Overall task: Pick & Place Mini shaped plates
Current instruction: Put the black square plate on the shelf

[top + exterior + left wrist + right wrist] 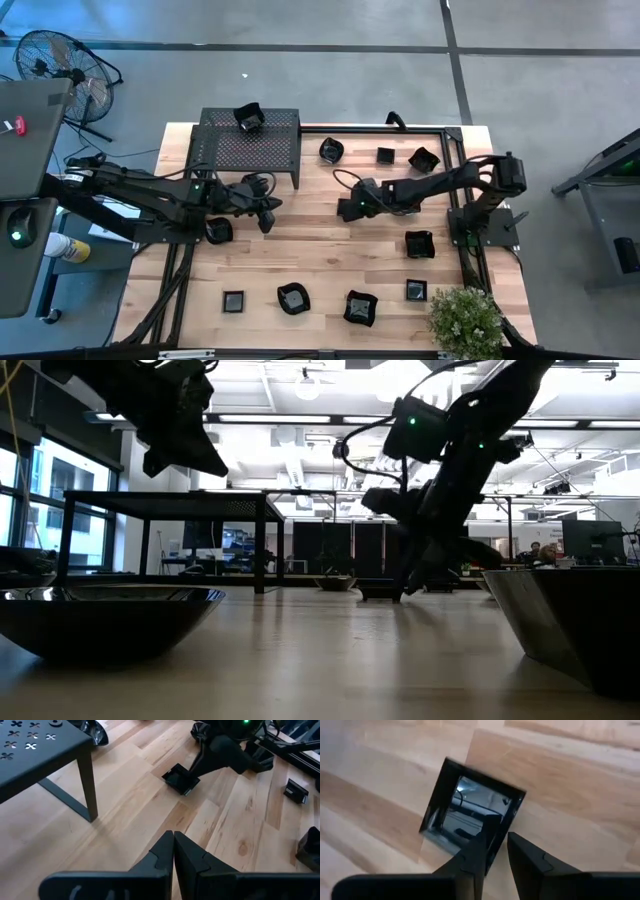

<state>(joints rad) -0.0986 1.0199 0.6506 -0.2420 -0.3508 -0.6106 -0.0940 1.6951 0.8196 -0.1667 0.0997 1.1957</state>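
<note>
Right gripper (495, 847) narrow, fingers straddling near rim of square mini plate (470, 807) on table; pinch squarely, lift level. Left gripper (173, 851) shut, empty, waiting beside perforated rack (35, 750).

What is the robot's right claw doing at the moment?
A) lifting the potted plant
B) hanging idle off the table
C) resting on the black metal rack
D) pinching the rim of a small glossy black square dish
D: in the right wrist view, the right gripper has its two fingers astride the rim of the small glossy black square dish on the wooden table.
</note>
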